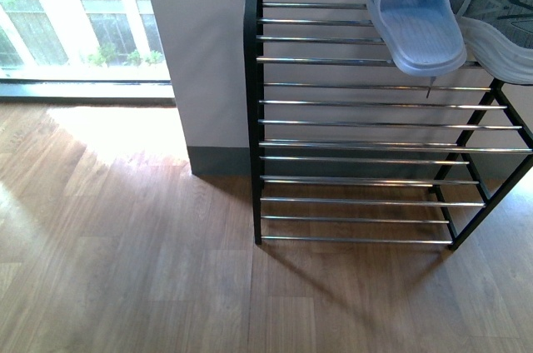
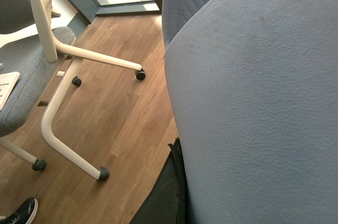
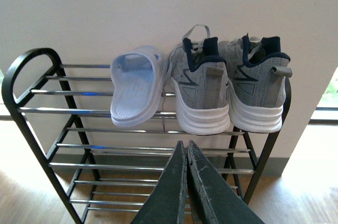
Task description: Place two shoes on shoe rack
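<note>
1. In the right wrist view we see our right hand point(image 3: 186, 152) with its two dark fingers pressed together at the tips, holding nothing.
2. Just beyond that hand, on the top shelf of the shoe rack point(image 3: 31, 102), stand the two shoes, heels towards the hand: the left shoe point(image 3: 199, 89) and the right shoe point(image 3: 254, 84), side by side and touching or nearly so.
3. Beside the left shoe, on the side away from the right shoe, a pale blue slipper point(image 3: 136, 93) lies on the same shelf, its end hanging over the front rod.
4. In the front view the rack point(image 1: 253, 103) is cut off at the picture's edge; only part of one grey shoe point(image 1: 500, 12) shows there, next to the slipper point(image 1: 416, 24). Neither arm appears in this view.
5. Our left hand is hard to make out: the left wrist view is mostly filled by a grey-blue padded surface point(image 2: 253, 102), and only a dark sliver point(image 2: 169, 192) shows at its edge, but that hand is closed.
6. Beyond it we see a white chair base point(image 2: 68, 108) with castors on the wooden floor point(image 2: 121, 113), and a dark shoe tip point(image 2: 24, 212) cut off at the corner.
7. We can read no brand, label or writing on the shoes; only dark side streaks.
</note>
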`<state>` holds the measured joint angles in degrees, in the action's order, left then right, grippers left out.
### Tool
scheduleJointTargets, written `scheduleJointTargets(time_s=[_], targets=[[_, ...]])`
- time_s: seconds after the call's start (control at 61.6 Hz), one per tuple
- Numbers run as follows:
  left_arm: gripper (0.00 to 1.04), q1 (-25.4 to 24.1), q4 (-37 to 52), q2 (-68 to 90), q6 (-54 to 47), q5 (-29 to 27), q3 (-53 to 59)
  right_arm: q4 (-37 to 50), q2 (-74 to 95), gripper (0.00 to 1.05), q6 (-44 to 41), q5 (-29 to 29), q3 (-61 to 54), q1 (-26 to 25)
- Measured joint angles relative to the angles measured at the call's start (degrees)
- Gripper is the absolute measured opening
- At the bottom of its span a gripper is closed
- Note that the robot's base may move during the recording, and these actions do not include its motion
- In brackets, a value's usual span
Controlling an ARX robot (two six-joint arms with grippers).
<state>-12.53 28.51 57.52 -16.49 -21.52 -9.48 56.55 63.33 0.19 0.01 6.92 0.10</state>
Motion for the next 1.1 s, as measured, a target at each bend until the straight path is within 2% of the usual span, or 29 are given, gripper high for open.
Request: scheduleJointTargets(time_s=[0.097,0.39,1.104], targets=[[0.02,0.00,0.00,0.00,0.00,-0.07,0.00,-0.83,-1.97,0.01,0.00,0.00,-2.27,-0.02],[0.02,0.00,0.00,0.00,0.00,-0.07,0.00,-12.33,-16.85,0.01,0.00,0.00,-5.57,-0.02],[0.02,0.00,0.00,0.00,0.00,-0.07,0.00,-34.91,-41.59,0.01,0.00,0.00,-5.81,-0.02]])
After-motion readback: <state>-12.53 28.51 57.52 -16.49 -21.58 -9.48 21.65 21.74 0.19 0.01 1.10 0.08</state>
